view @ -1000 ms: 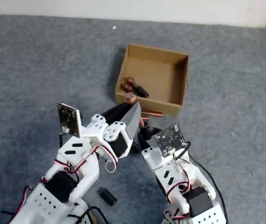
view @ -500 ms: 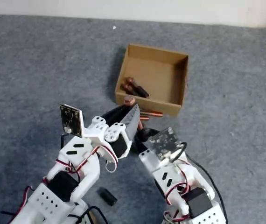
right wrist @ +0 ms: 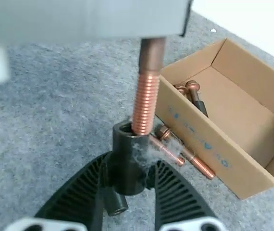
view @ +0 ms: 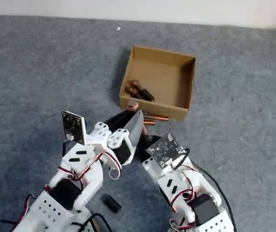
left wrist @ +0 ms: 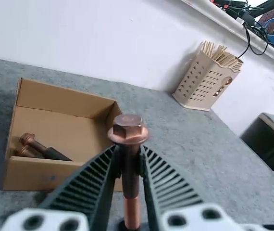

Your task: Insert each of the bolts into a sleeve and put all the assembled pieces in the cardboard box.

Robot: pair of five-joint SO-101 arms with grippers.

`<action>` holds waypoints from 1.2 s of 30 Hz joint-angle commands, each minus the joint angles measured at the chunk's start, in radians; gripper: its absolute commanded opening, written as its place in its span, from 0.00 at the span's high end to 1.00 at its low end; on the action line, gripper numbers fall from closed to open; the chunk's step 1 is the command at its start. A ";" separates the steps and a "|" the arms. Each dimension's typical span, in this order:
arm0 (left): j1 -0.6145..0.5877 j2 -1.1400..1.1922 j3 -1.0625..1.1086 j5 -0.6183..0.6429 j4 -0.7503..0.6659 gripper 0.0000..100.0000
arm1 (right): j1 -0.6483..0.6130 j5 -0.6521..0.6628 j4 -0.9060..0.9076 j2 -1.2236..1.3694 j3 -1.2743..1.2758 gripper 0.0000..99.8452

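My left gripper is shut on a copper bolt, head up; the bolt's head shows in the high view just in front of the cardboard box. My right gripper is shut on a black sleeve, held upright. The bolt's threaded tip touches the sleeve's open mouth. Two assembled pieces lie in the box's left part. Two loose bolts lie on the carpet against the box's front wall.
A black sleeve lies on the grey carpet between the arm bases. A second black sleeve lies under my right gripper. A perforated holder of wooden sticks stands by the wall behind the box.
The left gripper has come down slightly, bringing the bolt closer to the sleeve. The bolt's head has dropped slightly lower in the high view.
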 commanded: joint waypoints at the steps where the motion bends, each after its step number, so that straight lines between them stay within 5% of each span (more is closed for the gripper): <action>1: 0.013 0.002 0.016 -0.005 -0.003 1.00 | 0.027 0.006 0.002 -0.016 -0.059 0.99; 13: 0.101 0.002 0.082 -0.011 0.000 0.99 | 0.030 0.006 0.021 -0.016 -0.059 0.99; 16: 0.114 0.002 0.090 -0.011 0.014 0.93 | 0.031 0.006 0.021 -0.016 -0.059 0.99; 22: 0.124 0.001 0.025 -0.009 0.193 0.72 | 0.033 0.006 0.021 -0.016 -0.059 0.99; 36: 0.048 0.001 -0.173 -0.012 0.529 0.72 | 0.211 -0.038 -0.025 -0.015 -0.041 0.99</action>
